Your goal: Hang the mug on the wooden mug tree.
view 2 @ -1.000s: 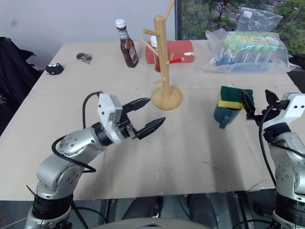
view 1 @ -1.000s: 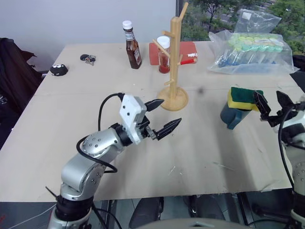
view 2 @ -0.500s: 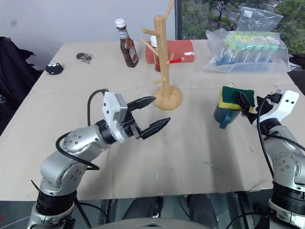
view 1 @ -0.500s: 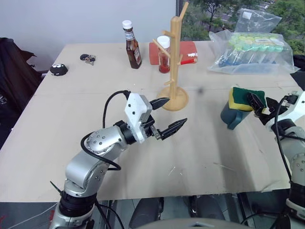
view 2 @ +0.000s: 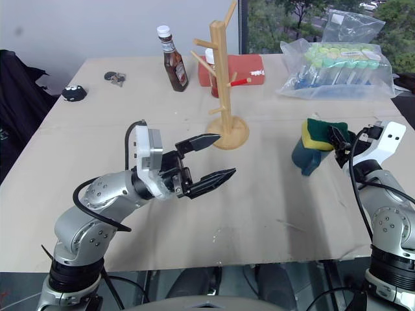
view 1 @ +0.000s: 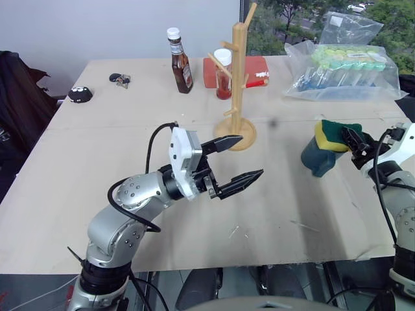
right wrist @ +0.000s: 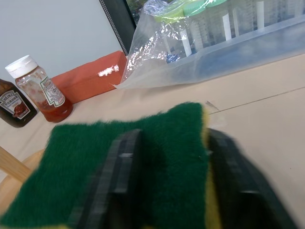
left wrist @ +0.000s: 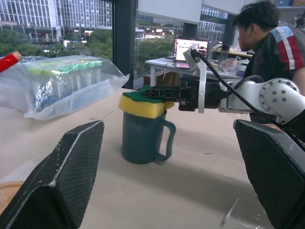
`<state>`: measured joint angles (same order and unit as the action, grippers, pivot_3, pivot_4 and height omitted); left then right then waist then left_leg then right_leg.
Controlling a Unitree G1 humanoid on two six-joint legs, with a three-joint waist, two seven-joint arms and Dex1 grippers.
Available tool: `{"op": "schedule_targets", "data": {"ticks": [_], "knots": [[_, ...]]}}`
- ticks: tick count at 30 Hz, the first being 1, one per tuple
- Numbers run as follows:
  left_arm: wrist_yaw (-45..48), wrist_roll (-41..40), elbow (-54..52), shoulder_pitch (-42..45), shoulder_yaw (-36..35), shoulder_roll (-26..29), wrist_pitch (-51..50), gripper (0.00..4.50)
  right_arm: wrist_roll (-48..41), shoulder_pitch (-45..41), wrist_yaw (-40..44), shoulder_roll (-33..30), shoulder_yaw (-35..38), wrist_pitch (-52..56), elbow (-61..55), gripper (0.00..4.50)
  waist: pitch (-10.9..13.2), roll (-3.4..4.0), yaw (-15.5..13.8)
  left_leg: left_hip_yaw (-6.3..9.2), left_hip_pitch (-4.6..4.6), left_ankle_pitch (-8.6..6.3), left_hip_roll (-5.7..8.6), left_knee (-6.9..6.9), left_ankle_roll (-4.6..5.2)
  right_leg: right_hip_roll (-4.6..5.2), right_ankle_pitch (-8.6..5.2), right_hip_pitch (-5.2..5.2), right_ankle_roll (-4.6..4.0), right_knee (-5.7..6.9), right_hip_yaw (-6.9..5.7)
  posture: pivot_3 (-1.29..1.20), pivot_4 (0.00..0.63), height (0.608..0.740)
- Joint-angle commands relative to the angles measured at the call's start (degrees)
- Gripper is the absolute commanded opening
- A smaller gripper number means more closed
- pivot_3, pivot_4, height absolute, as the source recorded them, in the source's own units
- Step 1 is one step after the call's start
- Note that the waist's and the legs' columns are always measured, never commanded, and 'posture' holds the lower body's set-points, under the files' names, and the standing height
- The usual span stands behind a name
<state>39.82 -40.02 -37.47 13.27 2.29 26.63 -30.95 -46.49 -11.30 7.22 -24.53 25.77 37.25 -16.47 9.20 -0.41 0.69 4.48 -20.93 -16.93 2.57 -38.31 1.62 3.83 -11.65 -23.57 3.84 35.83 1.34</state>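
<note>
One mug (view 1: 317, 156) stands on the table (view 1: 97, 162), right of the wooden mug tree (view 1: 237, 84), with a sponge (view 1: 335, 134) sitting across its mouth. The right gripper (view 1: 351, 138) reaches in level from the right, its fingers clamped on that sponge just above the rim. The left gripper (view 1: 235, 160), jaws spread wide and holding nothing, hangs near the tree's base, well apart from the mug.

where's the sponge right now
The yellow-and-green sponge sits on top of the teal mug at the table's right side, pinched by the right gripper.
</note>
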Motion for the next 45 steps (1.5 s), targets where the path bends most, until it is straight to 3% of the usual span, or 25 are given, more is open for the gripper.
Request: {"op": "schedule_targets", "data": {"ticks": [1,14,17,23,30,34,36,37,38,40,41,45], "knots": [[0.2,0.1,-0.5,0.9,-0.1,0.1,1.3,4.5,-0.9,-0.9,-0.2,-0.6,2.1,-0.6,-2.1,0.12,0.0,0.0,0.0,0.0,0.0,0.0,0.0,0.0,0.0,0.0,0.0,0.0,0.0,0.0,0.0,0.0,0.15,0.74],[1.3,-1.3,1.2,4.2,1.0,-1.2,1.1,4.5,-9.1,-1.4,-2.9,0.8,7.2,-1.9,-7.3,0.05,0.0,0.0,0.0,0.02,-0.01,0.0,0.0,0.0,0.01,-0.01,0.0,0.0,0.0,-0.01,0.0,0.0,0.15,0.74],[3.1,-1.8,2.4,6.6,3.1,-1.8,0.2,4.5,-8.9,2.5,-3.6,-0.9,11.7,-2.5,-7.5,0.05,0.0,0.01,-0.5,0.04,-0.03,0.0,0.0,0.0,0.01,-0.01,0.0,0.0,0.0,-0.01,-0.02,0.0,0.15,0.74],[5.9,1.3,5.3,10.3,9.0,-1.8,-0.1,4.5,-0.2,11.8,-4.6,-2.7,14.3,-4.5,-3.0,0.05,0.0,0.01,-0.8,0.04,-0.09,-0.01,0.08,0.0,0.01,0.0,-0.01,0.0,0.01,-0.06,-0.02,0.0,0.15,0.74],[9.0,3.1,7.8,12.2,10.4,-1.2,0.8,4.5,8.5,14.5,-7.5,-0.9,13.6,-8.0,1.2,0.05,0.0,0.07,0.2,-0.2,0.08,-0.01,-0.04,0.01,0.03,-0.14,-0.01,0.0,0.01,-0.01,0.22,0.0,0.15,0.74],[10.5,4.1,8.9,12.2,10.5,-1.1,1.5,4.5,10.6,17.4,-6.1,-1.0,16.0,-10.6,0.5,1.32,0.0,0.08,-0.1,-0.18,0.06,-0.01,-0.04,0.0,0.03,-0.15,-0.01,0.01,0.01,0.01,0.21,0.0,0.15,0.74],[10.9,4.6,9.3,12.3,10.6,-1.3,1.9,4.5,11.5,18.0,-5.7,-1.4,16.8,-12.1,0.7,2.25,0.0,0.08,0.0,-0.19,0.04,-0.01,-0.03,0.0,0.04,-0.14,-0.02,0.01,0.02,-0.01,0.23,0.0,0.15,0.74],[11.1,4.8,9.5,12.3,10.6,-1.4,2.1,4.5,11.9,17.9,-5.8,-1.5,17.5,-12.9,0.8,2.98,0.0,0.08,0.0,-0.19,0.04,-0.01,-0.04,0.0,0.04,-0.13,-0.02,0.01,0.02,-0.04,0.25,0.0,0.15,0.74],[11.2,4.9,9.6,12.2,10.6,-1.5,2.2,4.5,12.1,17.9,-5.8,-1.6,17.9,-13.4,1.0,3.17,0.0,0.08,0.0,-0.2,0.04,-0.01,-0.04,-0.01,0.04,-0.13,-0.01,0.01,0.02,-0.05,0.26,0.0,0.15,0.74],[11.6,5.1,9.6,12.1,10.4,-1.4,2.3,4.5,12.3,17.3,-5.5,-1.7,18.7,-14.7,0.7,4.15,0.0,0.08,0.0,-0.19,0.04,-0.01,-0.04,0.0,0.04,-0.14,-0.02,0.0,0.02,-0.06,0.26,0.0,0.15,0.74],[11.7,5.1,9.6,12.0,10.4,-1.4,2.3,4.5,12.2,17.1,-5.1,-1.8,18.9,-15.1,0.4,4.44,0.0,0.08,0.0,-0.19,0.05,-0.01,-0.05,0.0,0.04,-0.14,-0.02,0.01,0.02,-0.06,0.26,0.0,0.15,0.74],[12.5,6.6,10.5,10.1,9.9,0.5,3.0,4.5,11.9,19.3,0.7,-3.2,15.0,-15.2,-6.9,4.44,0.0,0.12,0.1,-0.2,0.07,-0.01,-0.08,0.0,0.04,-0.15,-0.02,0.01,0.02,-0.03,0.26,0.0,0.15,0.74]]}}
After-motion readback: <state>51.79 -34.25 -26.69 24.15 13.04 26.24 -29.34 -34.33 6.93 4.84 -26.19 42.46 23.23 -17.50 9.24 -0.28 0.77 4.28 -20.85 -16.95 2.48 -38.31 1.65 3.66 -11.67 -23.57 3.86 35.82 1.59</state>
